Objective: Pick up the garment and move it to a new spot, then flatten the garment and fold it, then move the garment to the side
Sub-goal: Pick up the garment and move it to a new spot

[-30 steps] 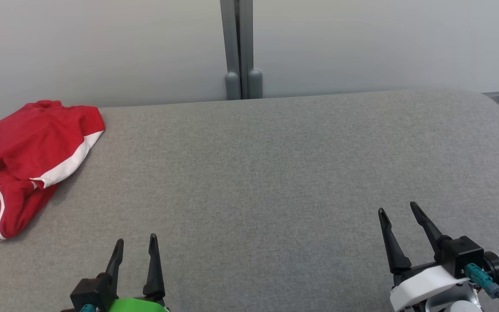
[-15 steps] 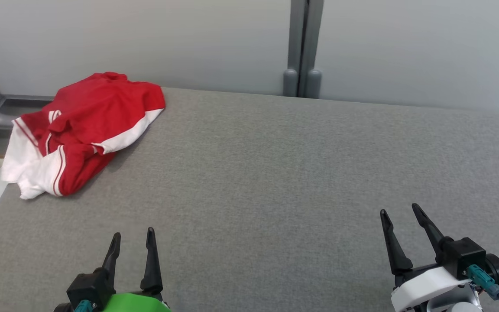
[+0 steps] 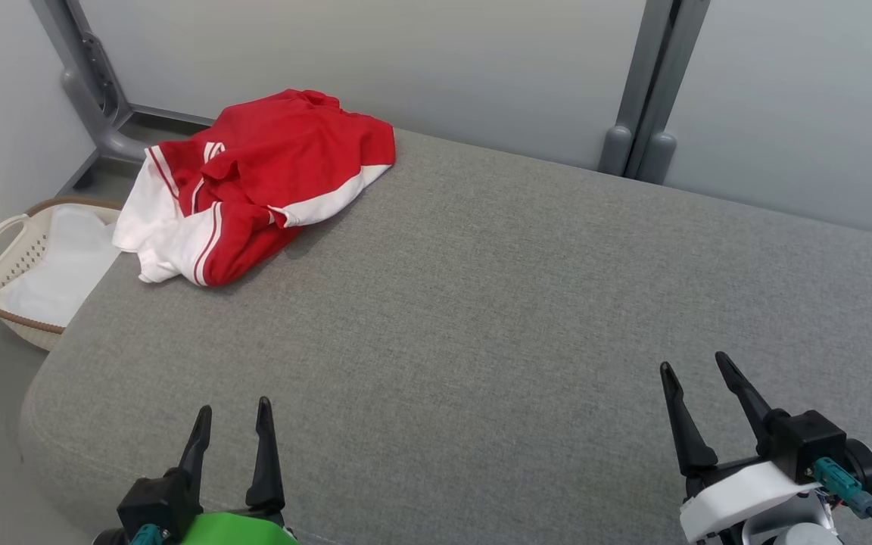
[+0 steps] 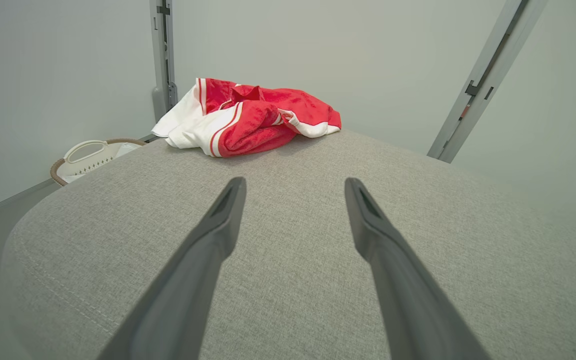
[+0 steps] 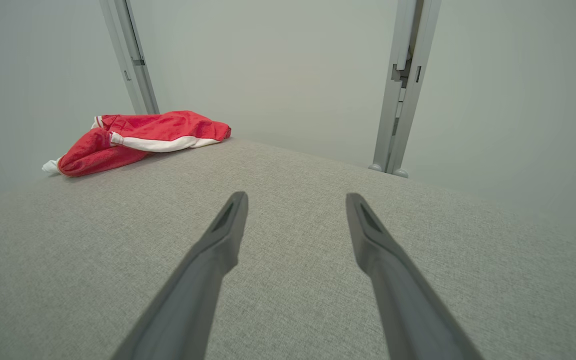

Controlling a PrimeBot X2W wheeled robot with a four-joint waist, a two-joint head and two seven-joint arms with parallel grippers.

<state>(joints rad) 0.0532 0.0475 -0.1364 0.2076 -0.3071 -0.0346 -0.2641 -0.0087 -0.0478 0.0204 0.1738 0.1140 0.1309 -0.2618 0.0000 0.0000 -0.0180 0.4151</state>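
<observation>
The garment, red with white bands, lies crumpled at the far left corner of the grey padded surface. It also lies ahead in the left wrist view as the garment, and far left in the right wrist view as the garment. My left gripper hovers near the front edge, open and empty, well short of the cloth. At the lower right my right gripper is open too, with nothing between its fingers.
A white laundry basket with a brown rim stands on the floor off the surface's left end, also seen as the basket. Grey posts and pale wall panels run behind the far edge.
The camera has turned to the left, so the garment now sits nearer the picture's middle and the basket has come into view. Both grippers stay open and have swung round with the camera.
</observation>
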